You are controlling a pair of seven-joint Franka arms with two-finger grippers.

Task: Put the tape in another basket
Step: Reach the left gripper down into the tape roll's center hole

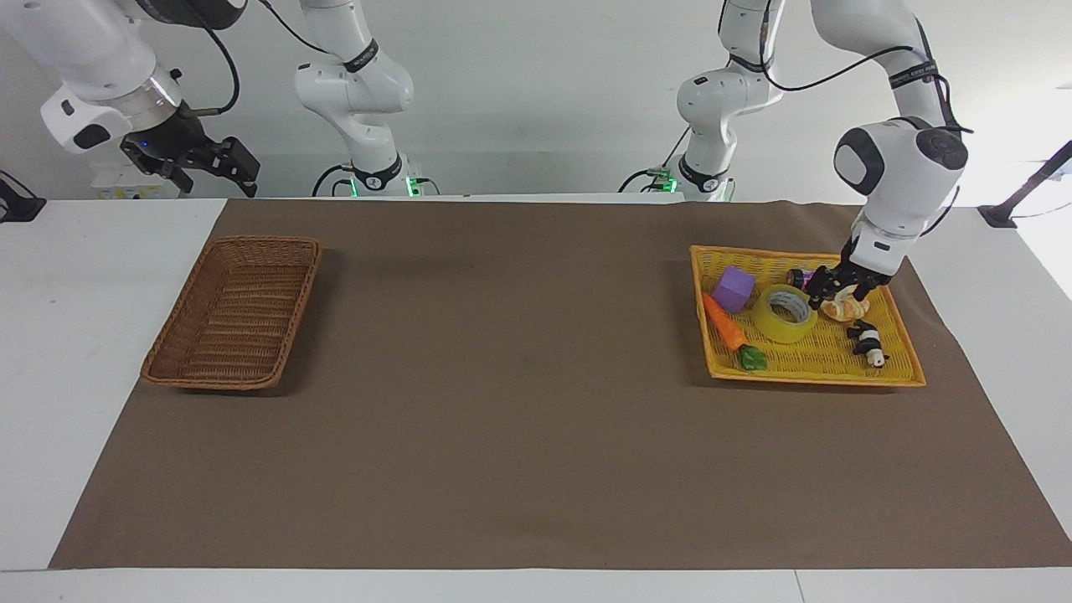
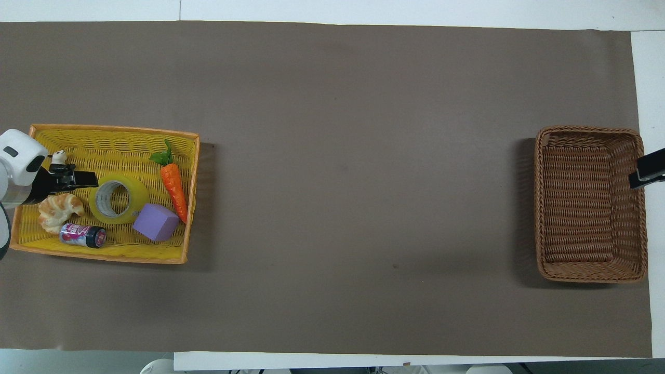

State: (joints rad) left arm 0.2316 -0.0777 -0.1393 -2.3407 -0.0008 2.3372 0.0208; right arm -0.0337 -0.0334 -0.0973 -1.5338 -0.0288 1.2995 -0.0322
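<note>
The tape (image 1: 785, 313) (image 2: 117, 198) lies flat in the yellow tray (image 1: 900, 335) (image 2: 114, 137) at the left arm's end of the worktop (image 1: 100, 335), just beside the left claw (image 1: 837, 289) (image 2: 78, 180). That claw hangs low over the tray, above the croissant (image 1: 846, 308) (image 2: 58, 209) and next to the tape's rim; its jaws are spread and hold nothing, and whether a fingertip touches anything cannot be told. The right claw (image 1: 209, 166) (image 2: 647, 171) waits in the air, jaws apart and empty, above the worktop's edge by the basket's outer end. The basket (image 1: 234, 311) (image 2: 591, 203), brown wicker, sits at the right arm's end, well apart from the tray.

A brown mat (image 1: 519, 394) (image 2: 353, 156) covers most of the white worktop; a pale wall stands at the robots' end. In the tray around the tape lie a carrot (image 1: 727, 328) (image 2: 173, 187), a purple block (image 1: 734, 289) (image 2: 156, 222), a small can (image 2: 83, 235) and a panda figure (image 1: 867, 343).
</note>
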